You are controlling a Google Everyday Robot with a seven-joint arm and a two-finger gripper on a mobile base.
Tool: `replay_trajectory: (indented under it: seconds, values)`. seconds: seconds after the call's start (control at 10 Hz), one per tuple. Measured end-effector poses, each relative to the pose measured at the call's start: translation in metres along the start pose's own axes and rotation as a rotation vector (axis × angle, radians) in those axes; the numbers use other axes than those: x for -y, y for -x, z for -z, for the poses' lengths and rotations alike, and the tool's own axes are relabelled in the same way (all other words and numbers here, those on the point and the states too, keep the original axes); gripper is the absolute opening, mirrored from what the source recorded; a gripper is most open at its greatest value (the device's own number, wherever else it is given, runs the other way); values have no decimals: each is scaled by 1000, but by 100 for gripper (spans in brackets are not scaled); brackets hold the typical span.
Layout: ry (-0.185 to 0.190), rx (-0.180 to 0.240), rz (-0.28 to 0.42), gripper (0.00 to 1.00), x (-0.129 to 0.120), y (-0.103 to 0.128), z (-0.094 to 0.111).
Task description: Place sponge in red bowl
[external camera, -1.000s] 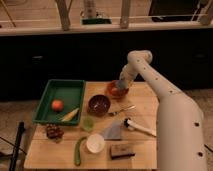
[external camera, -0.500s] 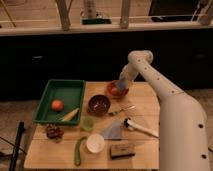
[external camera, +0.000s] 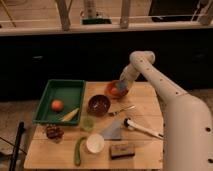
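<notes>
The red bowl (external camera: pixel 115 91) sits at the far middle of the wooden table (external camera: pixel 145 150); it is bright orange-red. My gripper (external camera: pixel 122 88) is right over the bowl's right side, with the white arm reaching in from the right. A small blue-grey patch, the sponge (external camera: pixel 123 85), shows at the gripper tip just above the bowl's rim. I cannot tell whether the sponge rests in the bowl or hangs over it.
A maroon bowl (external camera: pixel 99 104) stands in front-left of the red bowl. A green tray (external camera: pixel 56 90) at the left holds an orange fruit (external camera: pixel 57 105). A fork (external camera: pixel 121 110), a grey-blue cloth (external camera: pixel 113 131), a white tool (external camera: pixel 142 129), a brown block (external camera: pixel 122 149), a white cup (external camera: pixel 95 143) and a green cup (external camera: pixel 88 123) lie in front.
</notes>
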Motion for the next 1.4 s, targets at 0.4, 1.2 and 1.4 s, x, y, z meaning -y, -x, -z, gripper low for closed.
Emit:
replay_trajectory:
  seconds: [0.4,1.2,1.4]
  values:
    - [-2,16,34,0,2,8,3]
    - [-2,32,59,64,26,18,-5]
    - [0,31,62,78,28,18,-6]
